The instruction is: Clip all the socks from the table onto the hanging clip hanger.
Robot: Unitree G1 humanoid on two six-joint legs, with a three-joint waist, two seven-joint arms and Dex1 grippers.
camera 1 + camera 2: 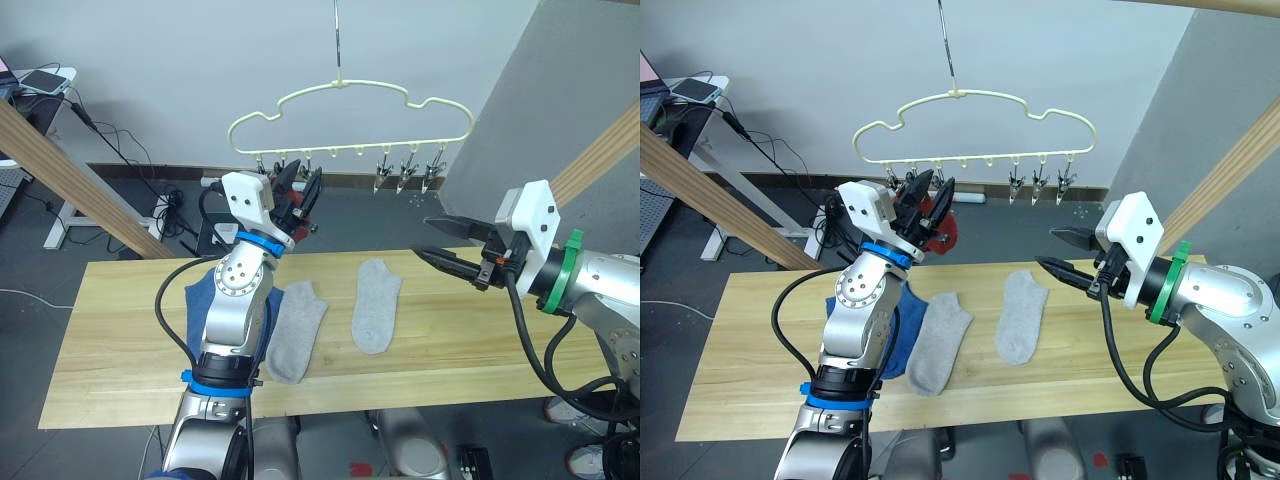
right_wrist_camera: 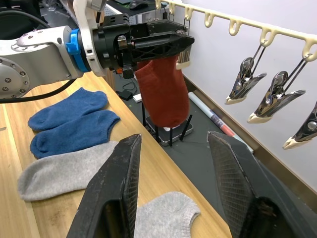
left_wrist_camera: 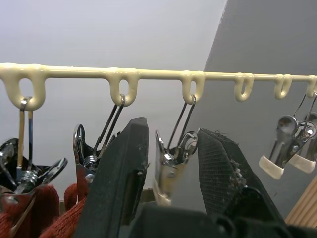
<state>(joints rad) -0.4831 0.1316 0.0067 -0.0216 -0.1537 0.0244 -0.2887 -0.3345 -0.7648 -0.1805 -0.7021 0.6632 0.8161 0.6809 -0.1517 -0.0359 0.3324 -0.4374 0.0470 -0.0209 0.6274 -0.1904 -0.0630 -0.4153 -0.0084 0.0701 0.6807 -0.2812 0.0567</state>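
The cream clip hanger (image 1: 350, 95) hangs on a metal hook above the table's far edge. My left gripper (image 3: 171, 144) is raised to its left clips, open, with one metal clip (image 3: 168, 171) between the fingers. Rust red socks (image 2: 163, 94) hang from the clips beside it. On the table (image 1: 470, 340) lie two grey socks (image 1: 297, 328) (image 1: 376, 305) and two blue socks (image 2: 74, 124), the blue ones partly hidden behind my left arm. My right gripper (image 1: 445, 243) hovers open and empty over the table's right part, below the hanger's free right clips (image 1: 407, 170).
Slanted pale wooden poles (image 1: 70, 170) (image 1: 600, 155) rise at both sides of the table. A grey panel stands at the right. Cables and a white desk (image 1: 45, 80) lie behind on the left.
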